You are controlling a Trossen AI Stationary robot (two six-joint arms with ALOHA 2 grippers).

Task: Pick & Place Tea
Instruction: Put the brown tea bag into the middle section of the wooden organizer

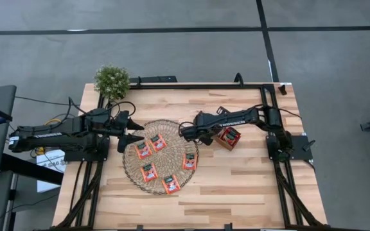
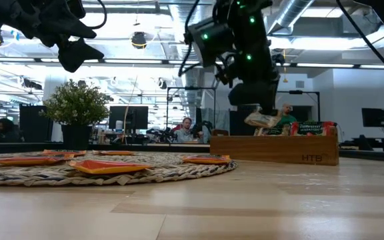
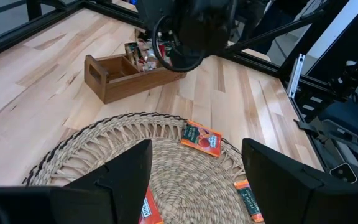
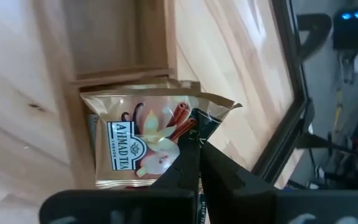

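A pale gold tea sachet [image 4: 138,140] with a cinnamon picture hangs above the brown wooden tray [image 1: 222,142], and my right gripper [image 4: 194,140] is shut on it. In the low view the sachet [image 2: 262,120] shows just above the tray [image 2: 279,150]. More sachets stand upright in the tray [image 2: 309,128]. Several red-orange sachets [image 1: 149,171] lie flat on the round wicker mat [image 1: 166,127]. My left gripper [image 3: 194,180] stands open above the mat's left edge, touching nothing. My right gripper pinches the pale sachet by one edge close to a corner [image 4: 199,119] between its two fingertips. The fingers slant down from above. The sachet hangs tilted below them, lifted clear over an open tray compartment [image 4: 117,43].
A small potted plant [image 1: 112,80] stands at the table's far left corner. Black frame rails [image 1: 198,84] run along the table's far and side edges. Bare wood lies at the near right of the mat [image 1: 249,186].
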